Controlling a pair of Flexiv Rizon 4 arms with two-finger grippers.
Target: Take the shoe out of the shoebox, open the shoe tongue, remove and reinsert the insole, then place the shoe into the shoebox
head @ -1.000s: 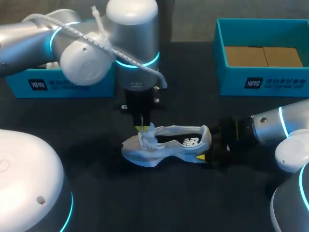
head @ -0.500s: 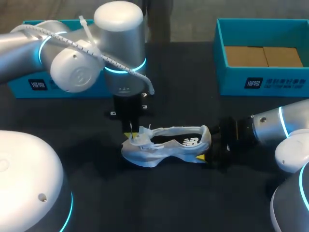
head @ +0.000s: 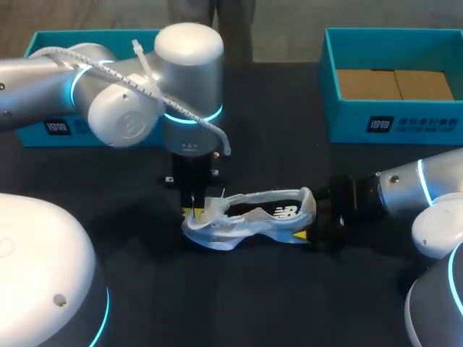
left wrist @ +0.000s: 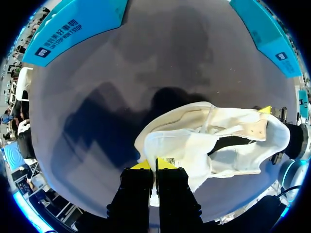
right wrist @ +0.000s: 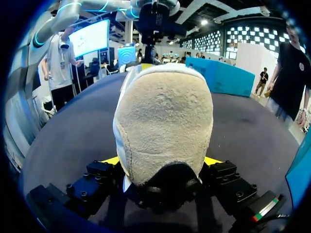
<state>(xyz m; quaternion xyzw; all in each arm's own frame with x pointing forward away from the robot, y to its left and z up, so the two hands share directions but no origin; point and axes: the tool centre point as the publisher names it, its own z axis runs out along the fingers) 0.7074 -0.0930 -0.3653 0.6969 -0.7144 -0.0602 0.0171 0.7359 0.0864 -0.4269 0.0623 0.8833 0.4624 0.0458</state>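
One white shoe (head: 249, 217) lay on its sole on the dark surface (head: 275, 303), between and in front of two teal shoebox halves. The left one (head: 58, 130) was partly hidden by an arm, and the right one (head: 391, 123) stood open with brown card inside.

Two arms met the shoe. The left arm (head: 123, 101) stood nearly upright over the toe end, its pincer (left wrist: 154, 165) pressed together on the thin white tongue (left wrist: 170, 145). Only the left wrist view showed the small label on that flap. The right arm (head: 412, 191) lay low along the surface, its pincer (right wrist: 163, 160) clamping the heel from both sides. The right wrist view alone showed the rough beige heel patch; the head view and the left wrist view showed both boxes.
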